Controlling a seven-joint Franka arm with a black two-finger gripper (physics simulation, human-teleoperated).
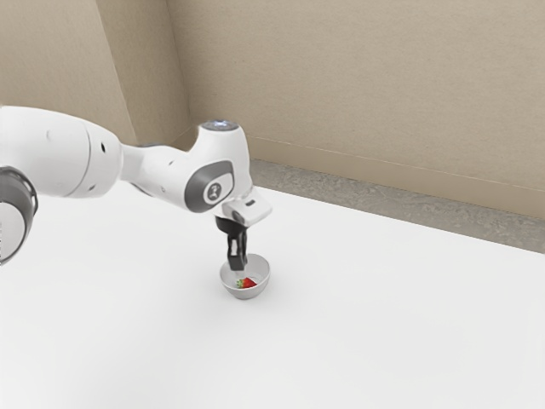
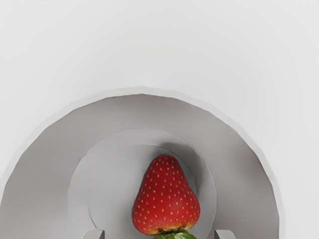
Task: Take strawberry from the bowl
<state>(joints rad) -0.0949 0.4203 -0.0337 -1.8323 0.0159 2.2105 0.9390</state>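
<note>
The arm [image 1: 64, 153] is smooth white with rounded segments, a dark grey panel [image 1: 197, 192] (bearing a round, pale-ringed emblem [image 1: 215, 192]), a bluish-grey cap [image 1: 220, 125] and a black tool [image 1: 237, 263].

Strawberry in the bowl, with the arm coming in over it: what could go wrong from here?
The open tool might catch the wall of the bowl on its way down, since the strawberry lies low inside, and nothing visible holds the bowl against sliding.
The strawberry tapers away from its leaves, so a grip too near the narrow end could let it slip out.
Closing on the leaves alone might tear them.
</note>
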